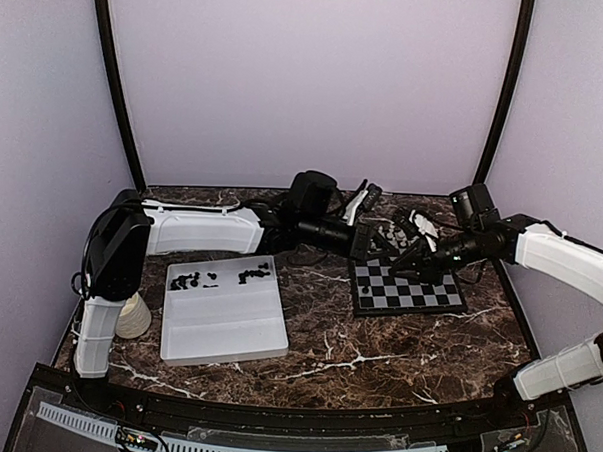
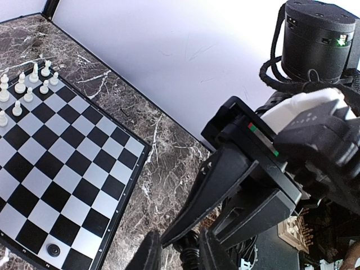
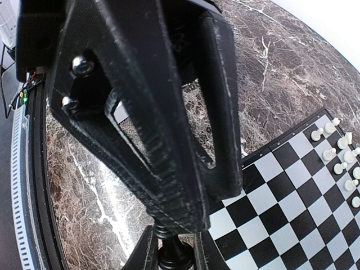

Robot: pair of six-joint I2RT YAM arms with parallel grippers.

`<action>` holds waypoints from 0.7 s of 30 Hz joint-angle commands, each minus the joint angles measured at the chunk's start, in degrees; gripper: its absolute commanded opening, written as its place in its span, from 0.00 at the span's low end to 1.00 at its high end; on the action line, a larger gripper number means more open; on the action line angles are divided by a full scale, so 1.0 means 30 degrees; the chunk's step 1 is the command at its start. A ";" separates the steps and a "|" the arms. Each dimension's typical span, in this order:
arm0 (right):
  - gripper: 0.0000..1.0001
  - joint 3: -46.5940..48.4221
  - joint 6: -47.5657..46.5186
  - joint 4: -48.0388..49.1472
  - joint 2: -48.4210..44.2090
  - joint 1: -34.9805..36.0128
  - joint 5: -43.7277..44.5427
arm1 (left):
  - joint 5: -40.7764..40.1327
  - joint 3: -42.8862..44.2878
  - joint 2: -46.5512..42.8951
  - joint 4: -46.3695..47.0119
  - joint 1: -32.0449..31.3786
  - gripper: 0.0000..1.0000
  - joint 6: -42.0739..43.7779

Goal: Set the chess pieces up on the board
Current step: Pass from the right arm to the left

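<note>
Both my arms meet tip to tip above the board (image 2: 67,169), near its left side. To me this reads as a hand-over. My right gripper (image 3: 173,247) is nearly closed, with a black chess piece (image 3: 175,259) pinched between its fingers, base low and slim neck up. My left gripper (image 2: 181,254) points in from the opposite side, jaws narrow too, nose right at that same piece. Whether it has any grip I can't tell, because the dark shapes run together there. My guess at the reason is that a man this tiny is hard to set down straight from one pinch, so a second hand squares it up before it goes on its square.

On the board, the white pieces (image 2: 28,90) stand in two short rows at one end, so that side is at least partly dressed. One lone black piece (image 2: 53,249) sits on a pale square at the opposite corner, and the black side looks barely begun.

Now the container. The white tray (image 1: 227,333) lies to the board's left, well apart from it. Its far strip holds the loose black pieces (image 1: 224,277), scattered and tumbled. The nearer sections show none from above. That strip is my stock for the rows to come.
</note>
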 commanded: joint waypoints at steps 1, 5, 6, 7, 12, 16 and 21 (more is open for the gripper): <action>0.03 -0.0108 0.0605 0.0784 -0.0277 -0.0321 -0.0904 | -0.0397 0.0032 -0.0828 0.0503 -0.0112 0.25 -0.0138; 0.03 -0.0139 0.1029 0.1060 -0.0193 -0.0658 -0.1032 | -0.0075 -0.0081 -0.0861 0.0607 -0.0170 0.30 -0.0147; 0.03 -0.0148 0.1082 0.1125 -0.0143 -0.0720 -0.1069 | -0.0021 -0.0084 -0.0865 0.0662 -0.0228 0.30 -0.0113; 0.03 -0.0164 0.1120 0.1175 -0.0118 -0.0783 -0.1147 | 0.0057 -0.0099 -0.0854 0.0740 -0.0247 0.30 -0.0088; 0.03 -0.0137 0.1331 0.1301 -0.0094 -0.0914 -0.1380 | -0.0106 -0.0113 -0.0804 0.0828 -0.0383 0.25 0.0000; 0.03 -0.0225 0.1434 0.1392 -0.0137 -0.0973 -0.1495 | -0.0003 0.0069 -0.0566 0.0767 -0.0399 0.18 -0.0090; 0.24 0.0014 0.0133 0.0009 -0.0258 -0.1033 -0.0786 | -0.0224 0.0333 -0.0256 0.0512 -0.0427 0.11 0.0291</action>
